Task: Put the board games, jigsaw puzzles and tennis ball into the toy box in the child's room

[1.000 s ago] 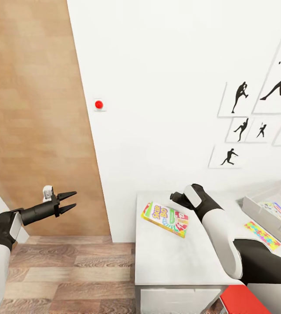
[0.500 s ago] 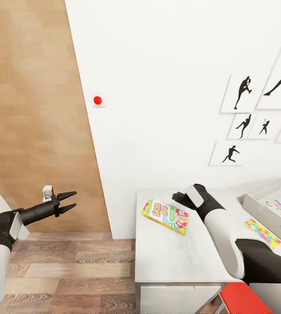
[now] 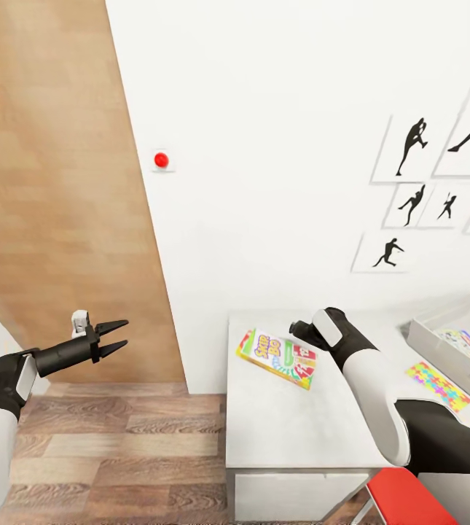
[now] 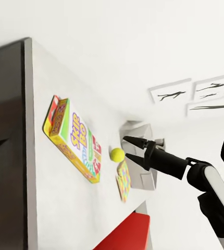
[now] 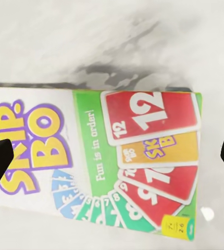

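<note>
Skip-Bo board game [image 3: 277,357] lies flat on the white table [image 3: 293,430], "Fun is in order!" legible; right gripper [image 5: 112,156] spread above it. Left gripper [image 3: 114,337] spread beside the table; its camera catches the tennis ball [image 4: 117,154].

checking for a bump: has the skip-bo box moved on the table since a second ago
No. The board game lies at the same spot near the table's left edge; the camera tilted instead.

- Table [image 3: 286,430]: near half of the white top bare, open from above.
- Board game [image 3: 277,357]: lies flat towards the wall; bare top around its edges. Right gripper [image 5: 112,159] fingers spread, only one beyond a short end.
- Toy box [image 3: 439,337]: open-topped; jigsaw puzzle [image 3: 439,386] flat before it.
- Red chair [image 3: 409,496]: against the table's front edge.
- Left gripper [image 3: 114,338]: over open floor, unobstructed.
</note>
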Available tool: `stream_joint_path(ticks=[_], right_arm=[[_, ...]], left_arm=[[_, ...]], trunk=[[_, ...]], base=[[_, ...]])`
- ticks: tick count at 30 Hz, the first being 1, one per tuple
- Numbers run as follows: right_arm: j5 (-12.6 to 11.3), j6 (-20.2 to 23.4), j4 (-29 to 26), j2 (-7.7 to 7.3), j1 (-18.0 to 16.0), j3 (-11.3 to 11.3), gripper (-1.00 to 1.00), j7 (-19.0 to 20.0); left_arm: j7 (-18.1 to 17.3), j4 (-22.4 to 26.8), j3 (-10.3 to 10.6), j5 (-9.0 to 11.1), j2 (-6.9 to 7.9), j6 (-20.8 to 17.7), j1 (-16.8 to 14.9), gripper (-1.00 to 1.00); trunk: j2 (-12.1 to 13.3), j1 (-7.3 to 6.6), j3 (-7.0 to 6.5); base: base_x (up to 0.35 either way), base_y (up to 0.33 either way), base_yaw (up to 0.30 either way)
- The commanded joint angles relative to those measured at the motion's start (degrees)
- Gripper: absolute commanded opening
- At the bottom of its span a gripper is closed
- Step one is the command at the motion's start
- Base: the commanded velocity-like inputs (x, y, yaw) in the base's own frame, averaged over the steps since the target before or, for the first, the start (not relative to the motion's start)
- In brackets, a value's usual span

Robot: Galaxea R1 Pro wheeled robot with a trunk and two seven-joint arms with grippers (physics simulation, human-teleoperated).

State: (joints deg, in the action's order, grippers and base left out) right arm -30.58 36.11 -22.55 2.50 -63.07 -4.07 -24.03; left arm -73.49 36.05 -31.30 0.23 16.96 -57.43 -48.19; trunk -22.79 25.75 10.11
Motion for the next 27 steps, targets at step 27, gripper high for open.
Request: stream_joint_path(ticks=[27], right_arm=[[-0.37,-2.26,-0.13,0.05,-0.06,-0.27,1.0,-0.23]], left_arm=[[-0.24,-0.01,-0.08,0.03,0.0,0.51,-0.06,1.0]], trunk=[[-0.13,0.03,2.67]], base=[[0.0,0.0,0.0]])
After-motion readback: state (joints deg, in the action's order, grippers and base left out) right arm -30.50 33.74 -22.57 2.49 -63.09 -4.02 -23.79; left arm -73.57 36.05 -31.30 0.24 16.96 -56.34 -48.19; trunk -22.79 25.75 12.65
